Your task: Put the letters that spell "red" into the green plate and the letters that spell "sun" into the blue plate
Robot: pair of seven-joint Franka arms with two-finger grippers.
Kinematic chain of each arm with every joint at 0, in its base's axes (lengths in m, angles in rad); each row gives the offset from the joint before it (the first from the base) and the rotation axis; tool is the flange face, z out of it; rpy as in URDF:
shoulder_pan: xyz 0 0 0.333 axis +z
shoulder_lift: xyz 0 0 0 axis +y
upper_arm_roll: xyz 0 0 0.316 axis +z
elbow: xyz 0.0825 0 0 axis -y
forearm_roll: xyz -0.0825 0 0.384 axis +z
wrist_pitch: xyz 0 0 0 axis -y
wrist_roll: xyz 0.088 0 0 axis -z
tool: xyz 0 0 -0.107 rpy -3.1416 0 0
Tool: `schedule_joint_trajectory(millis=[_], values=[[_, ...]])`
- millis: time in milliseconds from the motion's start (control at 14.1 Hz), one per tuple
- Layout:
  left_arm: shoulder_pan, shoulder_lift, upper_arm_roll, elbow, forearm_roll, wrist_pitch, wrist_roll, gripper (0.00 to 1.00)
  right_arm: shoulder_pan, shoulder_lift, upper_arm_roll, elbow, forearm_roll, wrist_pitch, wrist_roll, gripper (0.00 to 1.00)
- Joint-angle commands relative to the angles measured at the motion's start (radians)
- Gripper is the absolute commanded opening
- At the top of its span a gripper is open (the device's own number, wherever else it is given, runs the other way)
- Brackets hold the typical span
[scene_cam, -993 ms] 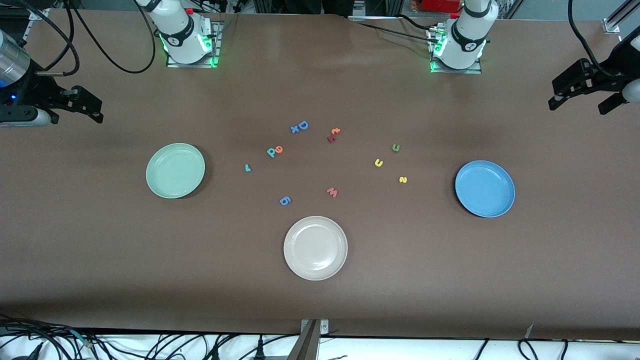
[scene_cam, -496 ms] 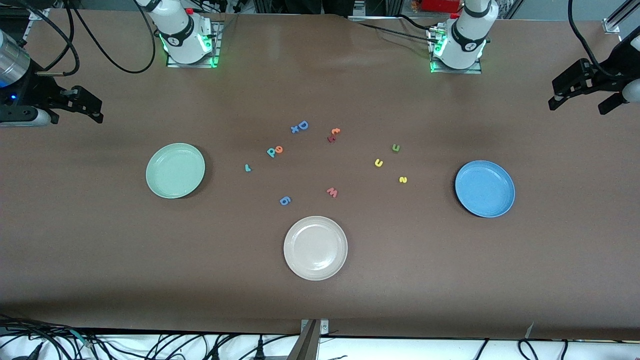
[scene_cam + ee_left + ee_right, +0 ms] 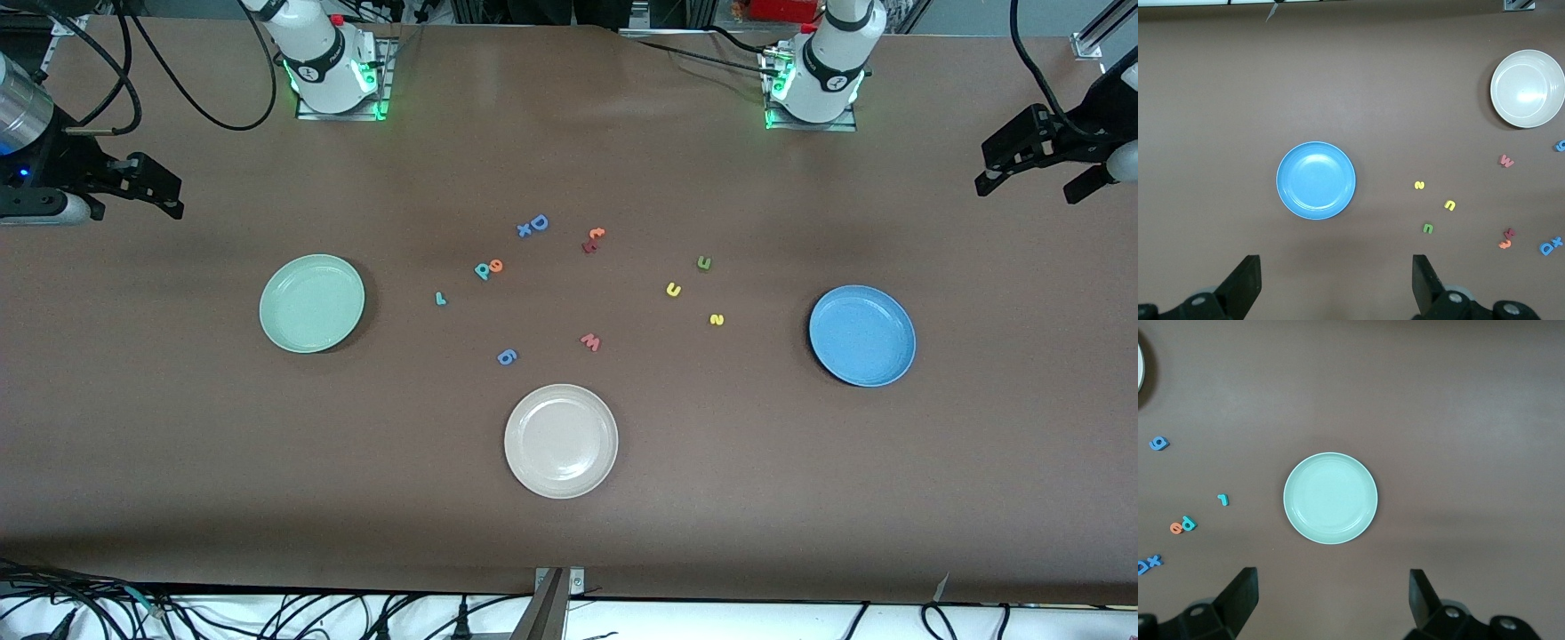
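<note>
Nothing has moved since the earlier frames: letters, plates and both arms sit exactly as they did. Your six letters all lie flat mid-table, none yet in a plate. The teal "r", the teal "d" and the orange "e" lie toward the green plate, with "d" and "e" touching each other; the yellow "s", yellow "u" and green "n" lie apart from one another toward the blue plate. Expect them to be featherlight, thin and soft: they should squash a little and may skid on the table, so come straight down and pinch across a narrow stroke. Part the "e" from the "d" first, or you risk lifting both. The thin "r" gives the least to hold. Leave the blue "D", the red "w" and the beige plate near the table's front edge alone. The right claw waits high over the green plate with its fingers spread wide and empty; the left claw waits likewise, apart and empty, over the blue plate.
</note>
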Motion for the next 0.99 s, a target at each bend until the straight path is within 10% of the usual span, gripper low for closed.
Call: schedule_joint_trajectory(millis=[0, 922], values=[[-0.001, 0.011, -0.005, 0.026, 0.027, -0.001, -0.009, 1.00, -0.005, 0.004, 0.004, 0.013, 0.006, -0.011, -0.003, 1.00], [-0.017, 0.011, -0.020, 0.022, 0.024, -0.007, -0.014, 1.00, 0.033, 0.045, 0.006, 0.021, 0.009, -0.026, -0.003, 1.00]])
